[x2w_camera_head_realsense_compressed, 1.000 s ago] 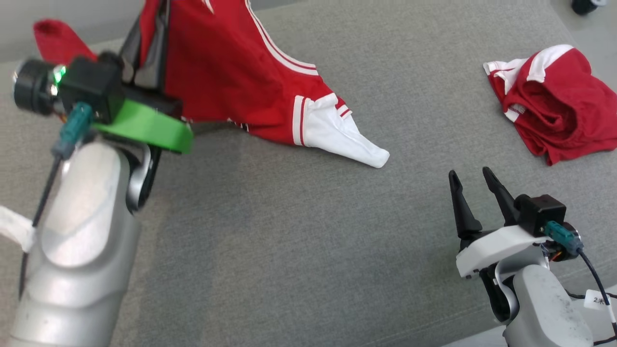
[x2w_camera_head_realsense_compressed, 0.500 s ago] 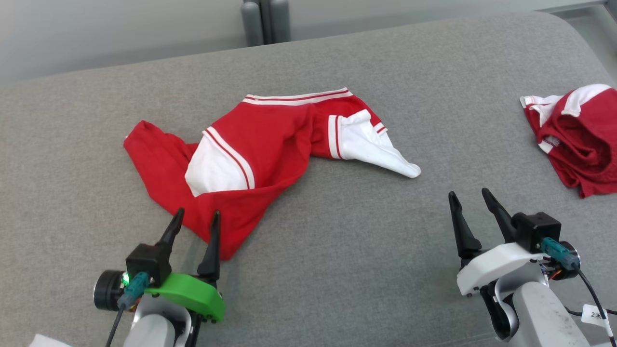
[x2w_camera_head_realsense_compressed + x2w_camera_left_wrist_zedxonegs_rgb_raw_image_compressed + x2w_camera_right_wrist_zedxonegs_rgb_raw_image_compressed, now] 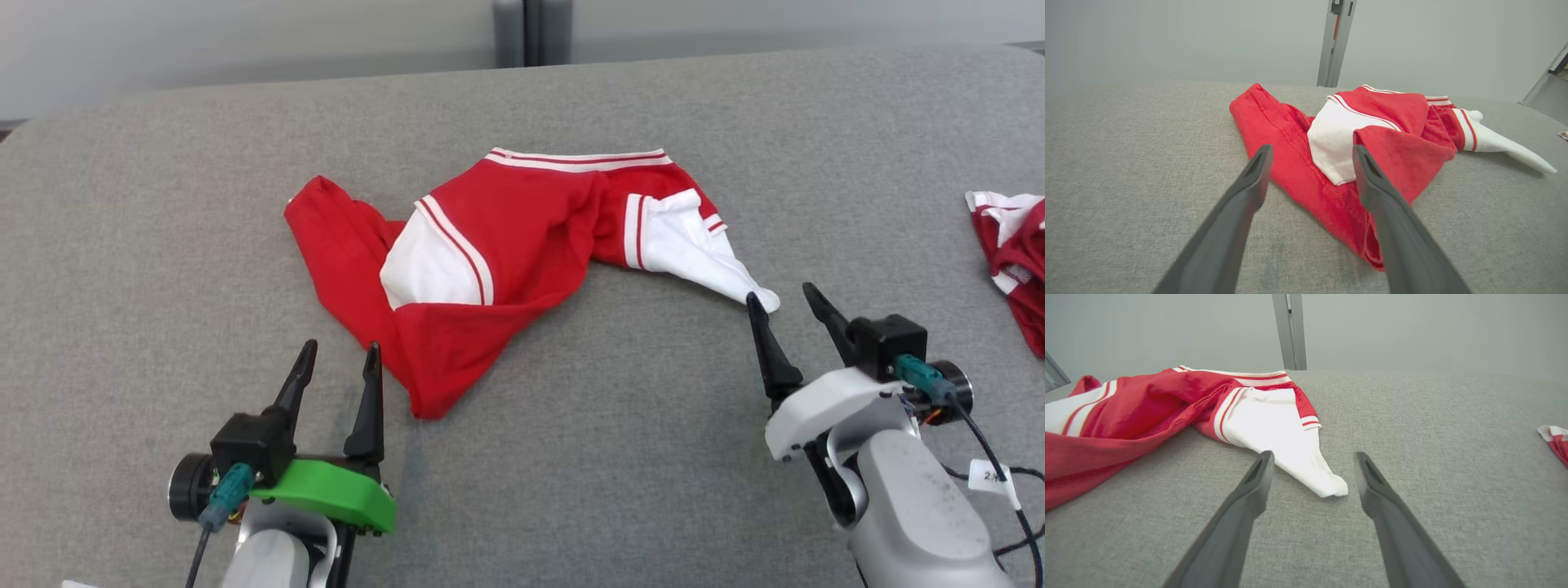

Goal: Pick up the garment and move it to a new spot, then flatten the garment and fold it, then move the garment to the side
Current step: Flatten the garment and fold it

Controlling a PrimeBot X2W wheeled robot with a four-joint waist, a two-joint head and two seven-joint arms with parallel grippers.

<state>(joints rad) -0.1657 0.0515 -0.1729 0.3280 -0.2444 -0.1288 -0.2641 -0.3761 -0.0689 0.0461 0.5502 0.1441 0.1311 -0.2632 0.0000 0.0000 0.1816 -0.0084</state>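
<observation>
The garment point(image 3: 522, 237), a red jersey with white sleeves and striped trim, lies crumpled on the grey surface at the centre. Its lower red corner reaches toward my left gripper point(image 3: 339, 359), which stands open just left of that corner with nothing between its fingers. The left wrist view has the garment point(image 3: 1372, 134) lying beyond the open left gripper point(image 3: 1310, 153). One white sleeve tip points at my right gripper point(image 3: 780, 298), open and empty. In the right wrist view that sleeve of the garment point(image 3: 1290, 445) ends between the open fingers of the right gripper point(image 3: 1312, 457).
A smaller red cloth lump with white edges point(image 3: 1008, 253) lies at the far right of the grey padded surface point(image 3: 571, 490). A grey post point(image 3: 531, 33) stands behind the surface's far edge.
One second ago my left gripper held the garment up; it has let go, and the garment now lies on the surface. The left arm has dropped low. The camera view has shifted.
</observation>
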